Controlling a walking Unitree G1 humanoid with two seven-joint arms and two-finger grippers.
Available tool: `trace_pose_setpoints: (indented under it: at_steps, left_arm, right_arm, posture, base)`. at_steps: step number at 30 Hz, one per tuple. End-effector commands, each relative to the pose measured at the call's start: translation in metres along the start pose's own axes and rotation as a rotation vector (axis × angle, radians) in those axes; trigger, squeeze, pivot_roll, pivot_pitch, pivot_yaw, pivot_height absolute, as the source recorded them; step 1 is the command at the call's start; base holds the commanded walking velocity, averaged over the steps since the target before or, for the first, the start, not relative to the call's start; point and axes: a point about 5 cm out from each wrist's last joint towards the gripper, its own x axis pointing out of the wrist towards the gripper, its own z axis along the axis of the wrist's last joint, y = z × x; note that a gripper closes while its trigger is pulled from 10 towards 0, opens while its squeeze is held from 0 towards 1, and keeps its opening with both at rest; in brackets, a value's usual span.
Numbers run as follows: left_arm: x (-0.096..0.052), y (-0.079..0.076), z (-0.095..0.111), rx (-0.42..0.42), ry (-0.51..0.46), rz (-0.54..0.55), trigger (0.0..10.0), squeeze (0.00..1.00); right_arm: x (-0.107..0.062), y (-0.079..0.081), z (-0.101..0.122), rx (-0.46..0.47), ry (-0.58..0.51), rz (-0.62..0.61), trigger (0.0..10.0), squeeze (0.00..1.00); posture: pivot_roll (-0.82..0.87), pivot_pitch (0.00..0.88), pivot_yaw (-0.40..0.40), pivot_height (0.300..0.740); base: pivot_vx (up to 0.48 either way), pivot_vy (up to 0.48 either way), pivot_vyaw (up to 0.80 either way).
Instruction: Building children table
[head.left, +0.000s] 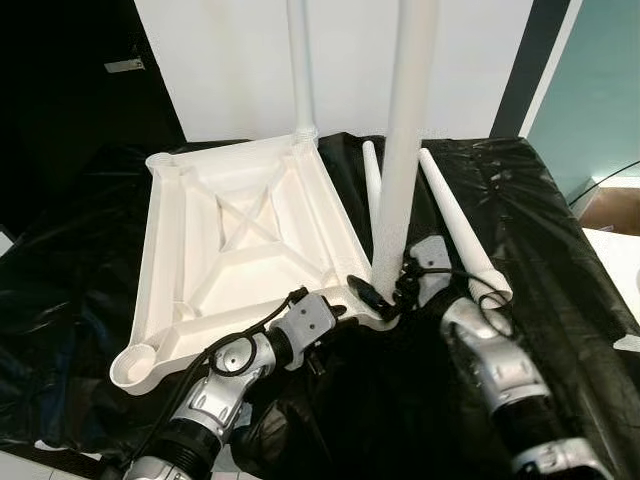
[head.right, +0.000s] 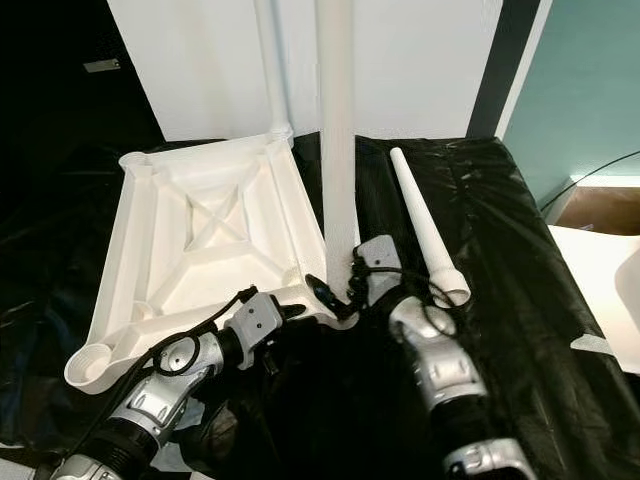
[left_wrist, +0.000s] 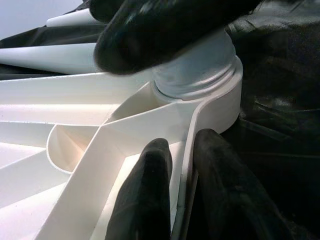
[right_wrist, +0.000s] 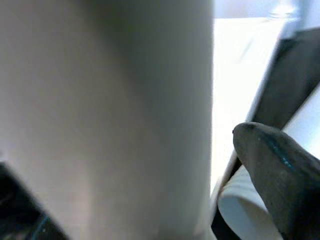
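My left gripper (left_wrist: 182, 195) is pinching the smooth white plastic tabletop (head.left: 235, 255) rim | my right gripper (head.left: 385, 295) is hugging the round leg (head.left: 405, 150) standing straight up in its near corner.

My two head eyes look forward and down from above the upturned white plastic table top (head.left: 235, 255), sharing it, the upright white tapered plastic leg (head.left: 405, 150) at its near corner and the black plastic sheet (head.right: 540, 290) under it. My left wrist camera sits very close to that corner, facing the leg's base. My right wrist camera is pressed nearer, against the leg's shaft.
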Motion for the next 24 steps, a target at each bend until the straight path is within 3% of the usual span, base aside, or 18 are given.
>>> trace_pose_setpoints:
  at_steps: [1,4,9,10,15,22,23,24]
  left_arm:
    - [-0.004,-0.027,-0.035,-0.076,0.160,-0.159,10.0,0.00]
    - [-0.004,-0.027,-0.035,-0.075,0.160,-0.160,10.0,0.00]
    - [-0.004,-0.027,-0.035,-0.075,0.161,-0.158,10.0,0.00]
    - [-0.004,-0.027,-0.035,-0.076,0.161,-0.156,10.0,0.00]
    - [-0.007,-0.028,-0.037,-0.079,0.166,-0.151,10.0,0.00]
    - [-0.008,-0.028,-0.038,-0.079,0.168,-0.151,10.0,0.00]
    - [-0.008,-0.028,-0.038,-0.079,0.168,-0.151,10.0,0.00]
    - [-0.008,-0.028,-0.038,-0.079,0.167,-0.151,10.0,0.00]
  right_arm:
    - [-0.005,-0.007,0.005,-0.018,0.006,0.104,10.0,0.00]
    - [-0.008,-0.011,0.007,-0.041,0.016,0.149,10.0,0.00]
    - [-0.013,-0.032,0.014,-0.121,0.046,0.231,10.0,0.00]
    - [-0.014,-0.036,0.016,-0.133,0.050,0.260,0.0,0.00]
    - [-0.016,-0.043,0.014,-0.148,0.114,0.343,0.0,0.00]
    - [-0.018,-0.044,0.010,-0.138,0.138,0.356,0.0,0.00]
    - [-0.019,-0.041,0.007,-0.132,0.138,0.353,0.0,0.00]
    - [-0.013,-0.024,0.007,-0.147,0.050,0.304,0.0,0.00]
  posture:
    - [0.04,0.000,0.042,0.740]
    - [0.04,0.000,0.042,0.740]
    - [0.05,0.000,0.040,0.740]
    - [0.05,0.000,0.039,0.740]
    - [0.06,0.000,0.040,0.740]
    - [0.06,0.000,0.037,0.740]
    - [0.06,0.000,0.037,0.740]
    - [0.06,0.000,0.033,0.740]
  base:
    - [0.000,0.000,0.00]
    - [0.000,0.000,0.00]
    - [0.000,0.000,0.00]
    - [0.000,0.000,0.00]
    - [0.000,0.000,0.00]
    - [0.000,0.000,0.00]
    - [0.000,0.000,0.00]
    - [0.000,0.000,0.00]
